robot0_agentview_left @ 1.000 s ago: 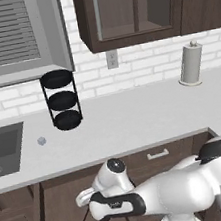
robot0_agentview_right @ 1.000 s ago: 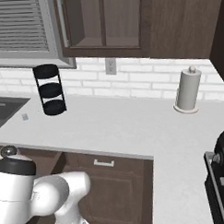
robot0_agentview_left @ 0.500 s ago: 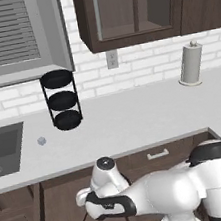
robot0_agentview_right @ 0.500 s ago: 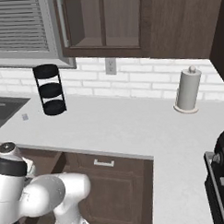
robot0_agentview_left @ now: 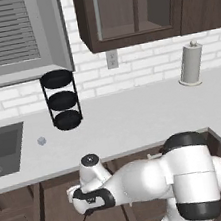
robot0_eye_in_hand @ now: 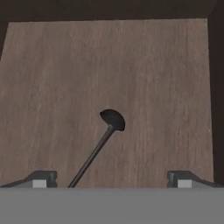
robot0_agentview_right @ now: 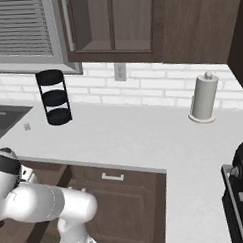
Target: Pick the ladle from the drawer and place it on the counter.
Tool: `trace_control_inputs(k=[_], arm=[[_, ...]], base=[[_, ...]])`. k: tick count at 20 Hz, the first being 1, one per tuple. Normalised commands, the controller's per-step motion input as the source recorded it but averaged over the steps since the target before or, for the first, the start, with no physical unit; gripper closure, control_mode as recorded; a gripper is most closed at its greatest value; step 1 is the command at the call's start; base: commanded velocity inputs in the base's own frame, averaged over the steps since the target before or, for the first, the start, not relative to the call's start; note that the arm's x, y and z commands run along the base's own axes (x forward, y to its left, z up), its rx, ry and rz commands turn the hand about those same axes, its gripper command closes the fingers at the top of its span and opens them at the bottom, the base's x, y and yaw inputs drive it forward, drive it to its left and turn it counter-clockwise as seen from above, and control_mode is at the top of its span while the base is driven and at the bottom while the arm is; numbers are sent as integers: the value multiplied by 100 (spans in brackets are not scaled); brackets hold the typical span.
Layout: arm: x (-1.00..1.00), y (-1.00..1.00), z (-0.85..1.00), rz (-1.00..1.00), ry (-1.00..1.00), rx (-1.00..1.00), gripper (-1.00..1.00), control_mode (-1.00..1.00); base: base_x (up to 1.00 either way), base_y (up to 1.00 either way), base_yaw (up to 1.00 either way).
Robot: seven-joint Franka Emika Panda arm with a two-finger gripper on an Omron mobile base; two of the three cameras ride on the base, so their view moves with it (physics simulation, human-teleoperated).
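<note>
hovering over the drawer [robot0_eye_in_hand: 52, 78] floor with the gripper [robot0_eye_in_hand: 109, 180] spread wide and empty — centring on the ladle [robot0_eye_in_hand: 101, 142] handle just below its bowl, moving sideways to the left.

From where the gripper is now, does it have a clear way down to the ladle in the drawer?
Probably yes. In the hand view the ladle lies alone on the bare drawer floor, with the gripper open, its fingertips apart either side of the handle, and nothing between.

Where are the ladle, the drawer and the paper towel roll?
ladle [robot0_eye_in_hand: 113, 119]: hand view, on its small round bowl.
drawer [robot0_eye_in_hand: 52, 78]: hand view, on the bare wooden floor inside.
paper towel roll [robot0_agentview_right: 202, 97]: right base view, on the middle of the roll.
</note>
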Motion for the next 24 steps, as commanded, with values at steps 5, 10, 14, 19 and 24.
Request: trace_control_inputs(k=[5, 10, 14, 19, 24], arm=[[6, 0, -37, 0, -3, -2, -100, -100], [8, 0, -33, 0, -1, -3, -100, -100], [23, 0, -9, 0, 0, 0, -100, -100], [31, 0, -15, 0, 0, 0, -100, -100], [15, 6, -35, 0, 0, -3, -100, -100]], base=[[0, 0, 0], [0, 0, 0], [0, 0, 0], [0, 0, 0], [0, 0, 0]])
